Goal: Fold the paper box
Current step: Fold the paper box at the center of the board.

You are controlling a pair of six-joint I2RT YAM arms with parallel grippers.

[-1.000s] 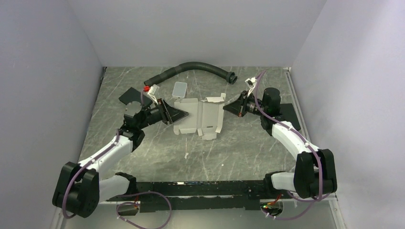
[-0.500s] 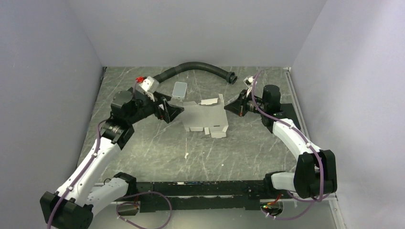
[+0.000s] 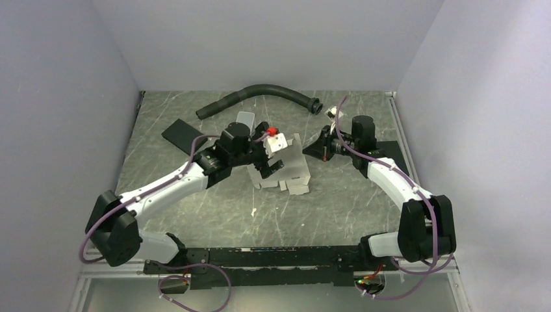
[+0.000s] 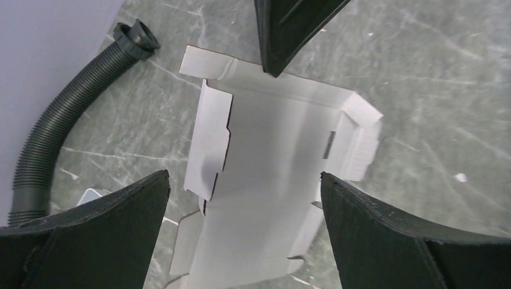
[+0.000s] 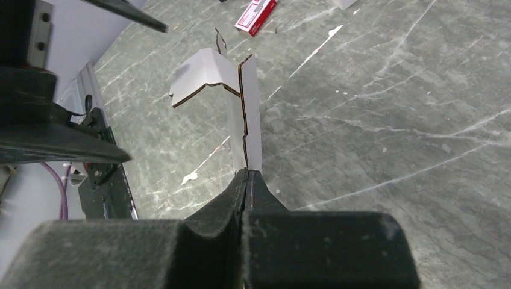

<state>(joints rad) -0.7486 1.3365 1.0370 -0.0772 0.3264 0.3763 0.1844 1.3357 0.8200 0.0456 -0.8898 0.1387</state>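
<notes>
In the top view the left arm reaches in from the lower left. The left pincer (image 3: 269, 162) hangs over the left part of the paper box (image 3: 297, 168), which is held up above the bench (image 3: 292, 221) just right of mid-frame. The left wrist view shows the fingers (image 4: 120, 223) spread wide at lower left and lower right, holding nothing, with the white creased card directly below. The card's long axis runs from top to bottom of that frame, so the fingers straddle its short width. Flaps along its side edges look slightly raised. Further right, the right pincer (image 3: 312, 148) is clamped on the box's right-hand edge. Its own view shows the card's rim running into the pressed-together tips. I judge the left pincer to be the free one and the nearer to the unfolded flaps. A straight descent would bring it onto the main panel.
</notes>
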